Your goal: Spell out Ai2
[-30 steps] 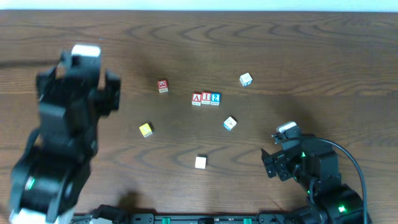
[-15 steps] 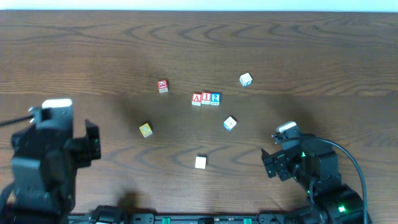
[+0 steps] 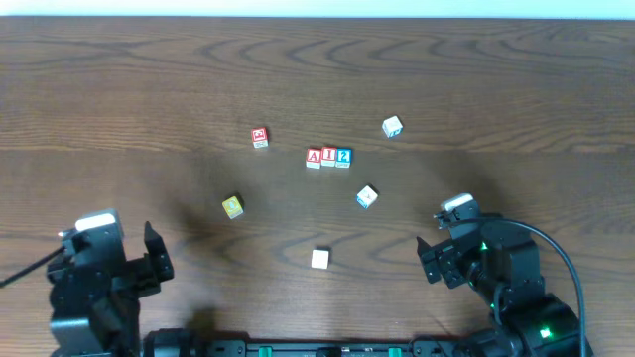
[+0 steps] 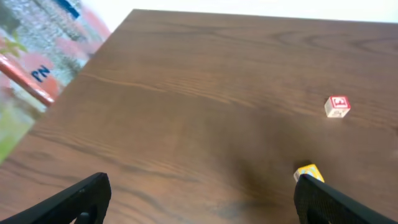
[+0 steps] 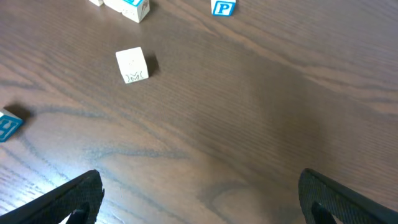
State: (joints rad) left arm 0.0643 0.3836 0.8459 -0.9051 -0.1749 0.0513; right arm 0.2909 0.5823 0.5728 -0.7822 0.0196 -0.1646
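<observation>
You see a dark brown wooden table [image 3: 496, 79] with wavy grain lines. In the middle of it three small white-faced cubes sit side by side, touching, in a straight row: the red-framed "A" cube [image 3: 314, 158], the red-framed "I" cube [image 3: 328, 157] and the blue-framed "2" cube [image 3: 343, 157]. They read "AI2".

All other spots are told from this row. A white cube with a red mark [image 3: 260, 137] lies near the row on the left side, a bit farther from the arms. A yellow cube [image 3: 232, 206] lies to the left and nearer to the arms. A white cube [image 3: 319, 259] with a blue lettered side lies straight toward the arms. A white cube with blue marks [image 3: 367, 196] sits just to the right and nearer. Another white cube with a blue mark [image 3: 393, 126] sits to the right and farther away.

The black left gripper [image 4: 199, 196] is well away from the row, its two fingers spread wide with nothing between them. The black right gripper [image 5: 199, 196] is spread wide too, with nothing in it.

A second ago your left arm was high over the far left of the table. Now it is pulled back to the near edge. The cubes and the right arm have not moved.
</observation>
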